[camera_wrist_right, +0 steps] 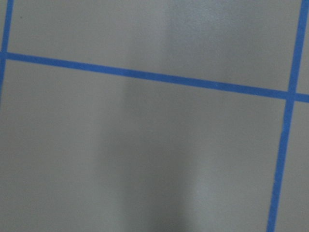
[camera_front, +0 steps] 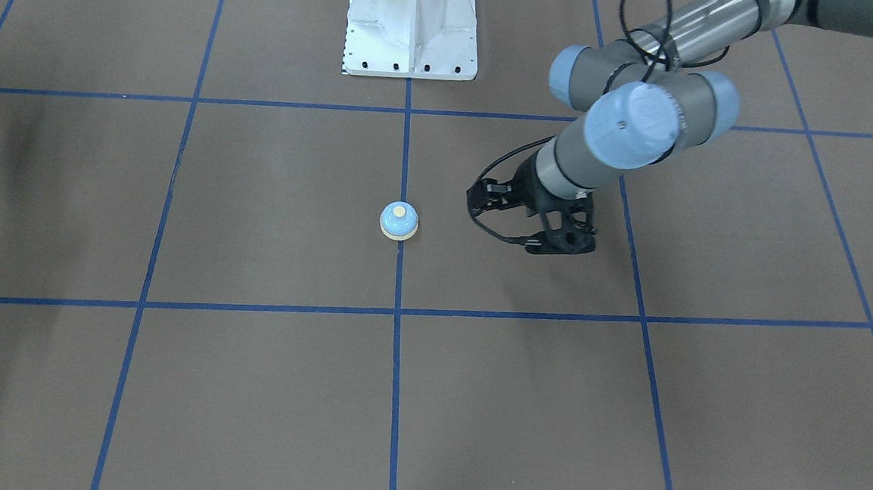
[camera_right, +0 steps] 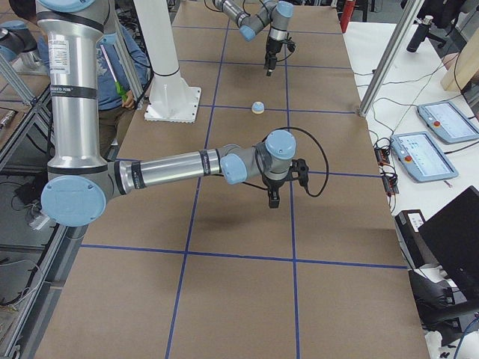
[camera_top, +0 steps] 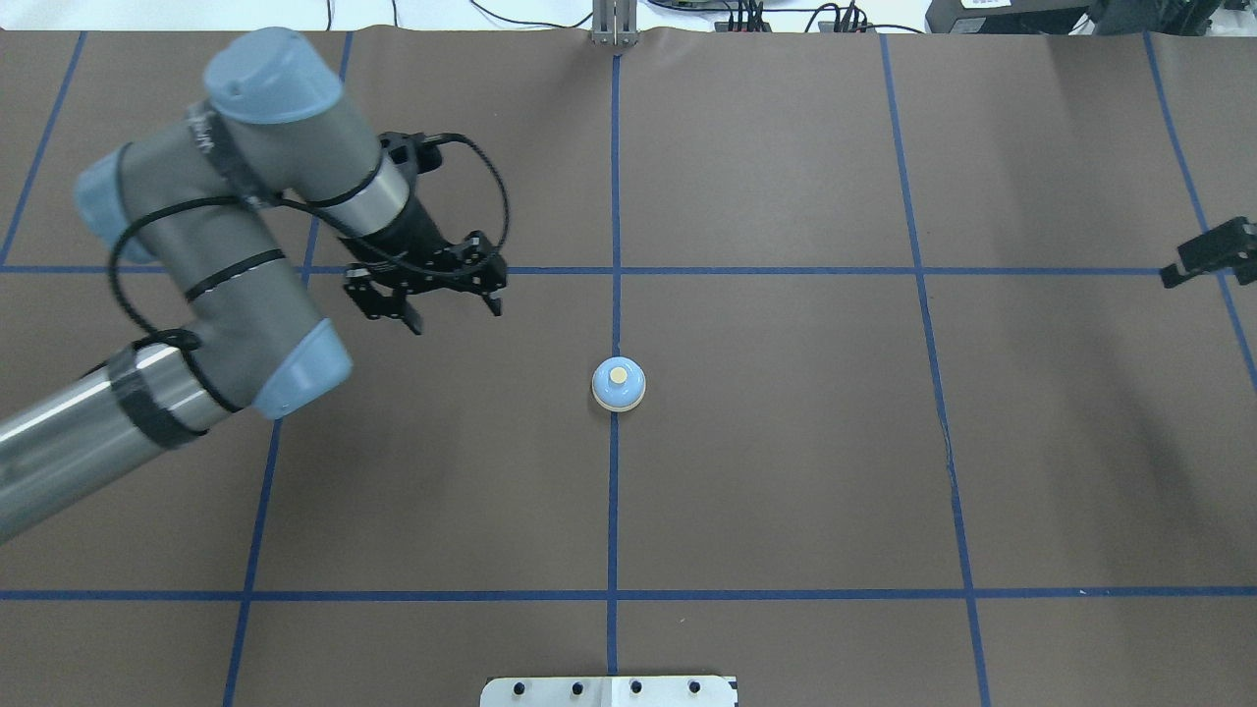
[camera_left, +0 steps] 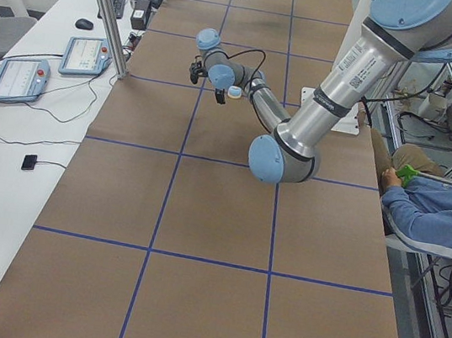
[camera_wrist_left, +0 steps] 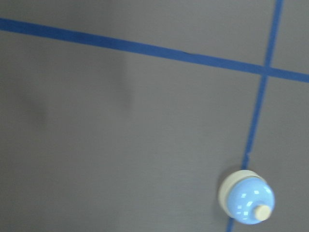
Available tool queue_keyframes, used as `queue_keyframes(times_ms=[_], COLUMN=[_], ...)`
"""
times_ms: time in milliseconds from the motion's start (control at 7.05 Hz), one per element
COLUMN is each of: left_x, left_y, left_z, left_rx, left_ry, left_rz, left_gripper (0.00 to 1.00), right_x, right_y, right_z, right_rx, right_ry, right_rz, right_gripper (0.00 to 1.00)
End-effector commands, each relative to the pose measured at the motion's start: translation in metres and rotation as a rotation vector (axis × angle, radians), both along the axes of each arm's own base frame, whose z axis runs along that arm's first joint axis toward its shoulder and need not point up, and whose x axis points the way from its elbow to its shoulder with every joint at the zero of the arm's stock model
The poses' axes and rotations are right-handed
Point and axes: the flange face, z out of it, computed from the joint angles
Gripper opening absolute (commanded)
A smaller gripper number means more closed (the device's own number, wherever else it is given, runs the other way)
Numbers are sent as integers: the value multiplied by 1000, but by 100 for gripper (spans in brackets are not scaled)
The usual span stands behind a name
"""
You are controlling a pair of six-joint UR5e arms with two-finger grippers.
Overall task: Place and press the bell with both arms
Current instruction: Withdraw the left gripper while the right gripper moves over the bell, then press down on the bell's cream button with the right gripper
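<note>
The light-blue bell (camera_front: 399, 221) with its cream button stands upright on the brown table, on the centre blue tape line; it also shows in the overhead view (camera_top: 618, 383) and low right in the left wrist view (camera_wrist_left: 247, 197). My left gripper (camera_top: 452, 312) is open and empty, and hovers apart from the bell, off to its left and farther from the robot; in the front view (camera_front: 485, 197) it is to the bell's right. My right gripper (camera_top: 1203, 257) shows only partly at the overhead view's right edge, far from the bell. It is open.
The white bolted pedestal (camera_front: 412, 27) stands at the robot's side of the table, in line with the bell. Blue tape lines (camera_top: 766, 270) grid the brown table. A seated person (camera_left: 433, 208) is beside the table. Touch pendants (camera_left: 19, 74) lie on a side bench.
</note>
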Motion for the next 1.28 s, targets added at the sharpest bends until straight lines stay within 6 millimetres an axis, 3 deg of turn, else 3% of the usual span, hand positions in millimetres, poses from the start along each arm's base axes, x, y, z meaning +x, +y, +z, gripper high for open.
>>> queue_keyframes(times_ms=[0, 142, 284, 426, 567, 709, 851, 993, 1135], left_x=[-98, -134, -164, -178, -180, -185, -191, -196, -197], left_y=[22, 30, 35, 34, 33, 32, 34, 32, 33], left_z=[89, 119, 139, 147, 148, 150, 156, 160, 160], left_rx=[125, 151, 178, 196, 196, 192, 183, 180, 179], left_ry=[-30, -51, -67, -73, -74, -77, -82, -86, -87], left_rz=[30, 28, 23, 23, 21, 13, 7, -1, -1], left_gripper=[96, 96, 96, 96, 96, 96, 96, 96, 96], right_x=[-121, -195, -285, -366, -399, -419, -459, -487, -492], right_y=[-1, 12, 51, 99, 108, 112, 95, 85, 83], right_z=[-126, -183, -229, -266, -283, -288, -310, -320, -321], right_rx=[-37, -79, -76, -79, -78, -80, -88, -95, -99], right_ry=[-18, -45, -48, -63, -68, -63, -41, -15, -9], right_rz=[125, 191, 256, 316, 307, 288, 289, 286, 282], right_gripper=[100, 100, 85, 47, 0, 0, 0, 0, 0])
